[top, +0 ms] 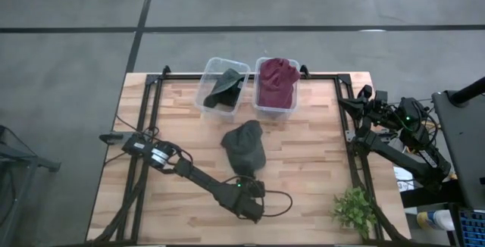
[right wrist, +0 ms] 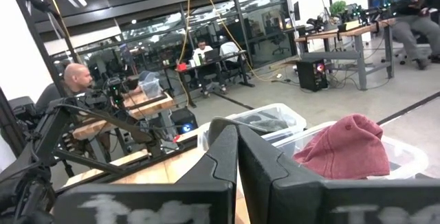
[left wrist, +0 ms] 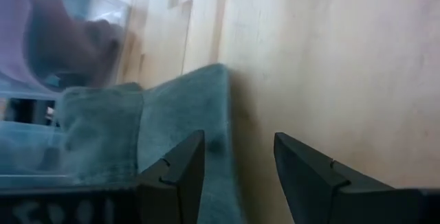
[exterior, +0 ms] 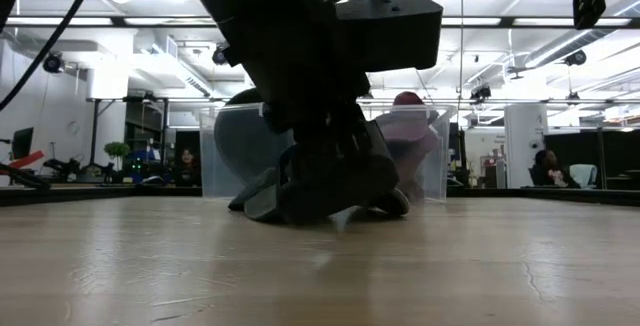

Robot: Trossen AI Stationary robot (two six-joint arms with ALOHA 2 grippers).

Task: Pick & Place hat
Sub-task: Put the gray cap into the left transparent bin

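Note:
A dark grey-green hat (top: pixel 245 147) lies flat on the wooden table's middle, and shows as teal cloth (left wrist: pixel 172 128) in the left wrist view. My left gripper (top: pixel 252 180) stands open at the hat's near edge, slanting down; its fingers (left wrist: pixel 180 176) straddle that edge, low over the table (exterior: pixel 320 181). At the table's far side stand two clear bins, one with a dark hat (top: pixel 223 88) and one with a maroon hat (top: pixel 276 84). My right gripper (right wrist: pixel 237 162) is shut and waits raised at the table's right edge (top: pixel 365 101). My left gripper stands open over the hat's near edge (left wrist: pixel 218 107), slanting down from the table's near side. One finger is over the cloth and the other over bare wood. Whether a finger touches the cloth, I cannot tell.
The two clear bins (top: pixel 218 71) (top: pixel 261 109) stand side by side just beyond the hat. A small green plant (top: pixel 355 211) sits at the table's near right corner. Black frame rails (top: pixel 352 156) run along both sides. People sit in the room beyond.

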